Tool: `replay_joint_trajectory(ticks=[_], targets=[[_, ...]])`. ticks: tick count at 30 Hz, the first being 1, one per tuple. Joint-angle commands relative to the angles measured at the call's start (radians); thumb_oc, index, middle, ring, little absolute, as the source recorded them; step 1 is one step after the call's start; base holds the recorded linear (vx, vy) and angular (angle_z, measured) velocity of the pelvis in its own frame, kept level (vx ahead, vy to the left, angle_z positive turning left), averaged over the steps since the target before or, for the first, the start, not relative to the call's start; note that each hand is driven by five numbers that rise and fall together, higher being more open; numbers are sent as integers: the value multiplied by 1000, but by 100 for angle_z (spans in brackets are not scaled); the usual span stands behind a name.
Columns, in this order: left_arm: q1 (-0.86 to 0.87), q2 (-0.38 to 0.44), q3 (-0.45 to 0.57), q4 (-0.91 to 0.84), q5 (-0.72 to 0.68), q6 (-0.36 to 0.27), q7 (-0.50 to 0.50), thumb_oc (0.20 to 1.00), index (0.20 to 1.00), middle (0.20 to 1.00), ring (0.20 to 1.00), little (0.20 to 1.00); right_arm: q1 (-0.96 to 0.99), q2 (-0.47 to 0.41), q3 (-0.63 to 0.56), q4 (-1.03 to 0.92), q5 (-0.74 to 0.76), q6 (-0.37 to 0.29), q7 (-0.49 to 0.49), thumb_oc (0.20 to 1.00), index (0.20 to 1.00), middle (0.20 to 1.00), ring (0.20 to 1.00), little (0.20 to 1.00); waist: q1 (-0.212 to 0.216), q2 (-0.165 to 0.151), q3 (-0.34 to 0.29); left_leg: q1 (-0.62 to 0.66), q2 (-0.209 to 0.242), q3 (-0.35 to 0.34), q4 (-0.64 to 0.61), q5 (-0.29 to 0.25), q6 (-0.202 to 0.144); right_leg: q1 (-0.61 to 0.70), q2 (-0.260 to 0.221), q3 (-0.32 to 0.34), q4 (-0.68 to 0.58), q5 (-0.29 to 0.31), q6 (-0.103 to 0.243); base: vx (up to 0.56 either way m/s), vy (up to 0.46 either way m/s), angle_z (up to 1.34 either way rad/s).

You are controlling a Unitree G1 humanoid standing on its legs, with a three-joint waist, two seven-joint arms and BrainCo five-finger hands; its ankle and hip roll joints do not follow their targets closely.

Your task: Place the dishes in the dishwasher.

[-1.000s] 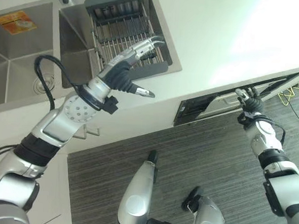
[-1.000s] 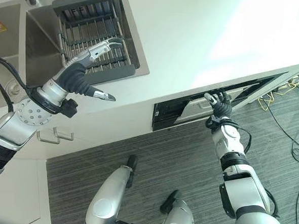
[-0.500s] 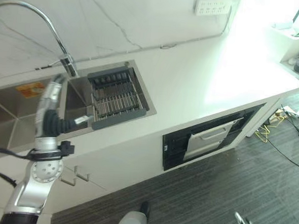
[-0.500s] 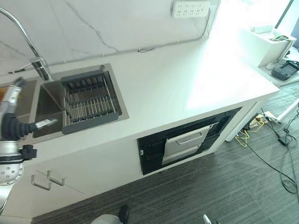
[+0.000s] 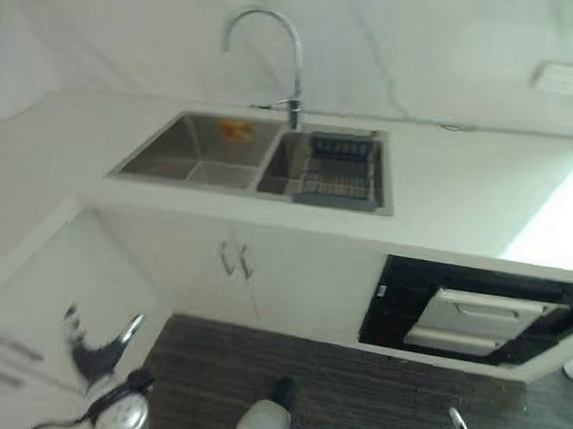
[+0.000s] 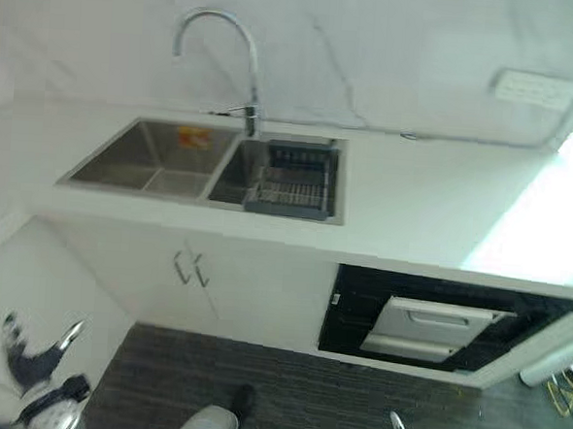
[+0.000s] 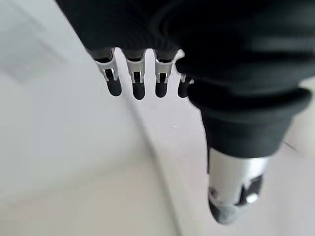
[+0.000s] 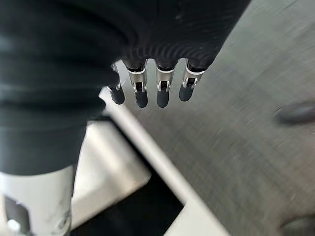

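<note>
White stone-look counter (image 5: 463, 191) along a white marbled wall (image 6: 394, 46), with a curved chrome tap (image 5: 277, 49) over a steel double sink (image 5: 198, 151). In the sink's right basin, a dark wire rack (image 6: 298, 181); contents too blurred to tell, no dishes made out anywhere. On the far side of the left basin, an orange-yellow patch (image 5: 235, 129), unidentifiable. Below the counter, white cupboard doors with two handles (image 5: 235, 260), and to the right a black recess holding the dishwasher (image 6: 440, 331), its pale drawer front tilted partly out. White power strip (image 6: 535, 89) on the wall at upper right, cut by glare. Dark striped floor (image 6: 295, 390) beneath. At lower left, more white cabinet fronts (image 5: 27, 325), blurred.

Left hand (image 5: 98, 354) low at lower left, in front of those cabinet fronts, fingers spread and straight, holding nothing; same in its wrist view, fingertips (image 7: 139, 88) extended over a pale surface. Right hand (image 8: 147, 78) over the floor beside a white edge and a dark opening, fingers straight, thumb apart, empty. Barely a silver tip of it (image 5: 460, 424) at the bottom edge in the head views.
</note>
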State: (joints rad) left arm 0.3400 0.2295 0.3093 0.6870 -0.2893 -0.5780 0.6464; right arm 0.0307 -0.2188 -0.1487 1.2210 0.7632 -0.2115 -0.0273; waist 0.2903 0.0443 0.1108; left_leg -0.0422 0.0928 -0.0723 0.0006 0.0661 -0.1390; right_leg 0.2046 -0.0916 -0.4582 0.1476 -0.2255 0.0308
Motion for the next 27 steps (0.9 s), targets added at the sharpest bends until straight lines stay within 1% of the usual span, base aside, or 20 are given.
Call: replay_joint_trajectory(ticks=[1,3,4,5,6,7,9,10,11,12,13,14,15,16,18,19,20,21,24,27], targets=[[-88,39,39,-3,-173,-123,-143,1000,1000,1000,1000,1000,-5,7,-26,-30,1,-32,44,1000,1000,1000,1000,1000,-5,19,55,29,33,-24,-29,97,-45,-11,6,11,57,14,6,23,-31,41],[-89,19,42,108,-200,-109,-207,1000,1000,1000,1000,1000,-11,6,-19,-11,23,-38,57,1000,1000,1000,1000,1000,3,24,53,24,31,-30,-27,119,-49,-4,11,4,61,11,4,44,1,41],[-87,14,16,164,-169,-63,-231,1000,1000,1000,1000,1000,-15,6,-17,-3,28,-38,64,1000,1000,1000,1000,1000,4,28,52,19,30,-32,-21,126,-49,-2,13,2,64,8,2,64,34,32],[-85,-2,-19,243,-211,15,-289,1000,1000,1000,1000,1000,-12,7,-11,4,31,-39,69,1000,1000,1000,1000,1000,2,34,51,14,26,-32,-10,132,-48,-2,10,-1,65,12,4,51,36,10],[-85,-6,-29,286,-242,68,-329,1000,1000,1000,1000,1000,-11,5,-11,12,30,-38,73,1000,1000,1000,1000,1000,0,37,52,11,26,-30,-4,132,-48,-3,7,-1,65,14,5,54,48,-9],[-85,-22,-33,404,-305,178,-427,1000,1000,1000,1000,1000,-6,0,-13,34,24,-33,85,1000,1000,1000,1000,1000,-15,39,54,9,25,-15,5,126,-45,-5,-1,3,61,22,10,42,41,-13],[-88,-33,-36,482,-344,276,-500,1000,1000,1000,1000,1000,-1,-3,-19,46,4,-23,86,1000,1000,1000,1000,1000,-32,39,57,11,27,5,8,121,-45,-6,-8,9,54,29,15,51,35,-32],[-91,-43,-54,557,-344,386,-574,1000,1000,1000,1000,1000,5,-6,-16,56,-18,-8,86,1000,1000,1000,1000,1000,-51,38,58,10,29,26,10,114,-44,-7,-13,16,45,36,19,73,31,-53],[-97,-49,-75,598,-299,453,-617,1000,1000,1000,1000,1000,12,-5,-16,60,-46,8,88,1000,1000,1000,1000,1000,-69,38,59,11,31,47,9,109,-42,-8,-18,23,38,42,23,82,32,-52],[-104,-53,-96,613,-265,517,-670,1000,1000,1000,1000,1000,18,-4,-13,61,-58,25,88,1000,1000,1000,1000,1000,-82,37,58,11,31,64,7,103,-40,-10,-21,30,31,48,27,86,37,-52],[-115,-56,-127,620,-264,588,-768,1000,1000,1000,1000,1000,25,-10,-7,63,-85,69,97,1000,1000,1000,1000,1000,-103,37,58,12,33,90,5,92,-39,-12,-27,42,18,55,31,69,46,-54],[-126,-58,-162,611,-303,634,-817,1000,1000,1000,1000,1000,33,-18,-1,65,-121,107,118,1000,1000,1000,1000,1000,-122,39,56,13,36,114,3,80,-36,-15,-31,51,6,59,34,55,44,-63],[-131,-58,-181,603,-321,646,-825,1000,1000,1000,1000,1000,37,-21,3,68,-155,126,126,1000,1000,1000,1000,1000,-133,39,55,12,38,126,3,72,-34,-17,-33,56,1,61,36,27,29,-65],[-144,-50,-226,578,-279,744,-906,1000,1000,1000,1000,1000,47,-28,14,77,-198,146,170,1000,1000,1000,1000,1000,-152,39,56,14,40,149,2,55,-29,-24,-40,64,-8,69,43,8,6,-61],[-168,-30,-291,550,-224,805,-964,1000,1000,1000,1000,1000,58,-38,37,88,-229,155,221,1000,1000,1000,1000,1000,-178,40,58,22,44,172,-2,39,-22,-34,-46,77,-17,78,54,-2,-10,-60],[-182,-16,-321,543,-194,829,-995,1000,1000,1000,1000,1000,62,-45,49,91,-243,177,246,1000,1000,1000,1000,1000,-194,39,56,29,47,187,-7,31,-18,-40,-50,88,-23,82,60,13,-5,-55],[-202,0,-339,534,-151,847,-1020,1000,1000,1000,1000,1000,67,-49,55,100,-252,224,295,1000,1000,1000,1000,1000,-215,38,53,42,49,204,-17,22,-14,-45,-53,102,-34,86,66,15,5,-51],[-215,5,-350,535,-128,856,-1041,1000,1000,1000,1000,1000,68,-51,60,109,-267,256,314,1000,1000,1000,1000,1000,-226,38,48,40,52,211,-20,18,-12,-52,-53,109,-45,95,71,22,2,-72],[-272,13,-394,543,-72,872,-1075,1000,1000,1000,1000,1000,64,-48,111,139,-362,299,333,1000,1000,1000,1000,1000,-265,28,41,76,61,243,-42,-1,-5,-63,-63,147,-77,118,90,29,-15,-94],[-317,2,-444,549,-58,854,-1059,1000,1000,1000,1000,1000,47,-29,159,144,-341,277,291,1000,1000,1000,1000,1000,-292,19,36,101,70,259,-63,-14,1,-77,-63,181,-93,132,101,-3,-28,-51]])
